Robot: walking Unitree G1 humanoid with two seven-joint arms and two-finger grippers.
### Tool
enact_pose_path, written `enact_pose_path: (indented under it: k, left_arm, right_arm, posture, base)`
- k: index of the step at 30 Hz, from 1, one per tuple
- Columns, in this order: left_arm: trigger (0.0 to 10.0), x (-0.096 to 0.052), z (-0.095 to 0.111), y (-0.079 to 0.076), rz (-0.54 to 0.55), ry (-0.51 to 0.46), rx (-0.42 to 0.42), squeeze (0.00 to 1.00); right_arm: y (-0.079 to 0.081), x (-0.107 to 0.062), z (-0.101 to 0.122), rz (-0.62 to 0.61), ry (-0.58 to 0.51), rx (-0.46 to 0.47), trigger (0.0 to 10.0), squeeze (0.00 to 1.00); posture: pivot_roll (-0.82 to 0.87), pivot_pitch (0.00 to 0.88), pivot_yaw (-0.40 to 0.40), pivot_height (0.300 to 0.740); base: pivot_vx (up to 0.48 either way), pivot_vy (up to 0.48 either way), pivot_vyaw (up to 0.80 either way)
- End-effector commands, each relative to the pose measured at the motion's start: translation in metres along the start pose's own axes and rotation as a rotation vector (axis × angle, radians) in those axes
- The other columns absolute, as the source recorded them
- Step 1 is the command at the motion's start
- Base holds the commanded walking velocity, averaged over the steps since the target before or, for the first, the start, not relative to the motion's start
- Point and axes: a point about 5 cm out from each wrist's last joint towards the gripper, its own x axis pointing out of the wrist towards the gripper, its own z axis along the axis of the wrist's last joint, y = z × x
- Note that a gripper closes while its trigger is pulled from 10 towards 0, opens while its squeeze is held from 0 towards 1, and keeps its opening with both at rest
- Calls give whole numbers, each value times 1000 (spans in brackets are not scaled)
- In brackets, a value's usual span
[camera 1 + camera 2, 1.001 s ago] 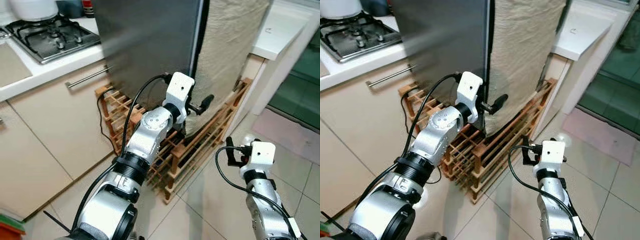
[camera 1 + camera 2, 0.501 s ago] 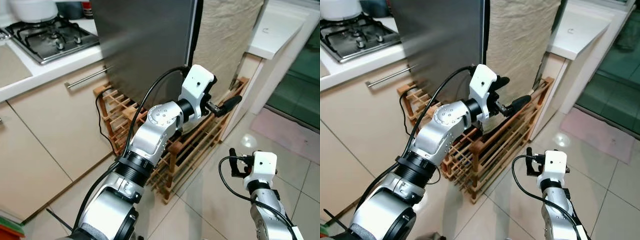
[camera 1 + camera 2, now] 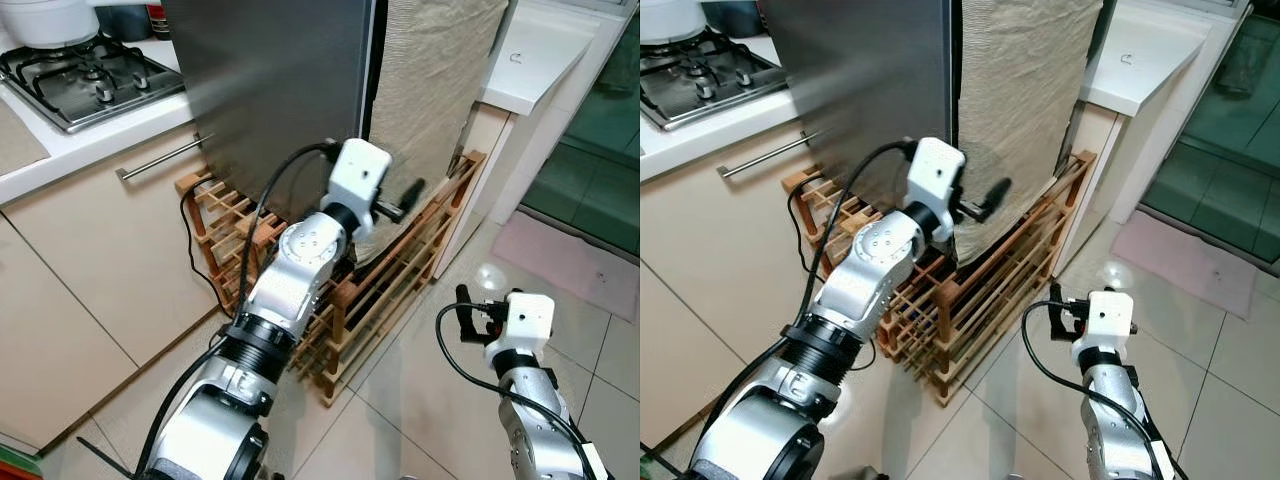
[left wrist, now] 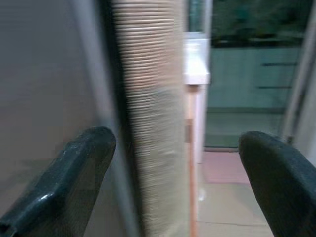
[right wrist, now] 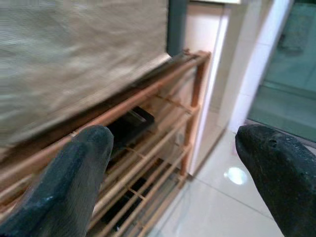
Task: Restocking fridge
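The fridge (image 3: 280,90) stands ahead, a tall grey steel body with its door shut. A beige cloth (image 3: 430,80) hangs over the side next to it. My left gripper (image 3: 405,195) is raised at the corner where steel meets cloth. In the left wrist view its fingers (image 4: 74,168) are open and hold nothing, with the dark seam and the cloth (image 4: 153,113) between them. My right gripper (image 3: 470,310) hangs low over the floor tiles, open and holding nothing. It faces the wooden rack (image 5: 148,103).
A slatted wooden rack (image 3: 400,280) lies along the fridge's foot. A gas hob (image 3: 90,80) sits on the counter at the left, above a cabinet with a bar handle (image 3: 160,158). At the right are a white countertop (image 3: 530,60) and a pink mat (image 3: 580,265).
My left gripper swung out to the right half a second ago and has come back to the fridge's corner. The camera has shifted slightly. The right gripper has barely moved.
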Motion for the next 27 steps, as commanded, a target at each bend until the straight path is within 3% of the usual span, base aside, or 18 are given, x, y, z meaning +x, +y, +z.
enact_pose_path:
  k: [1,3,6,27]
  left_arm:
    - [10000,3,4,3,26,-7,11,0]
    - [10000,3,3,6,41,-5,13,0]
    - [10000,3,1,4,32,1,10,0]
    - [10000,14,-2,-27,-63,13,-28,0]
  right_arm:
    - [6,0,9,35,-44,24,10000,0]
    - [16,-4,17,128,-81,13,10000,0]
    - [18,-7,17,159,-75,1,10000,0]
    - [25,-22,18,182,-43,-11,10000,0]
  posture:
    - [64,0,15,732]
    - [62,0,19,732]
    - [62,0,19,732]
    - [28,15,9,732]
  base:
    - [0,0,0]
    - [0,0,0]
    - [0,0,0]
    - [0,0,0]
